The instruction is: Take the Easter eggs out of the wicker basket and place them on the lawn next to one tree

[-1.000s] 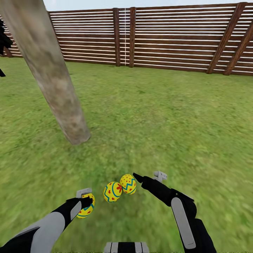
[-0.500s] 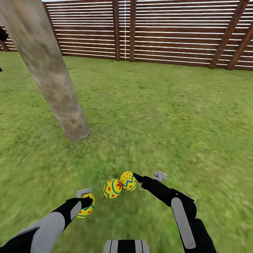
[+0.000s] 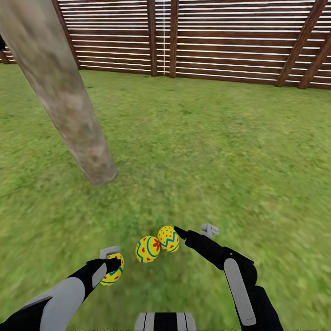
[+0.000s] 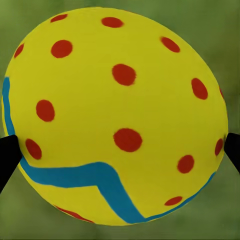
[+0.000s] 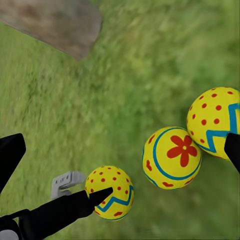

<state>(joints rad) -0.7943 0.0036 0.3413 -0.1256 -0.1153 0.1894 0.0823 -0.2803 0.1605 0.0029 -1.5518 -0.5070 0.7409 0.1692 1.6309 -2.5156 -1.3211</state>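
Note:
Beside the pale tree (image 3: 69, 96) trunk, two Easter eggs lie touching on the lawn (image 3: 220, 151): one with a red flower (image 3: 147, 249) (image 5: 172, 157) and one with a blue zigzag (image 3: 168, 239) (image 5: 215, 122). My right gripper (image 3: 180, 231) (image 5: 122, 149) is open, one fingertip (image 5: 233, 148) by the zigzag egg. My left gripper (image 3: 112, 266) (image 4: 120, 150) is shut on the third egg (image 3: 112, 275) (image 4: 115, 115) (image 5: 110, 192), held low over the grass a little left of the pair. The wicker basket is out of view.
A brown slatted fence (image 3: 220, 41) closes the garden at the back, with slanted braces (image 3: 299, 46) at the right. The trunk's base (image 3: 99, 172) (image 5: 60, 22) meets the grass just ahead of the eggs. Open grass stretches to the right and ahead.
The whole picture has shifted a little, with the fence now higher in it: the camera moved. Both arms and the eggs keep their places.

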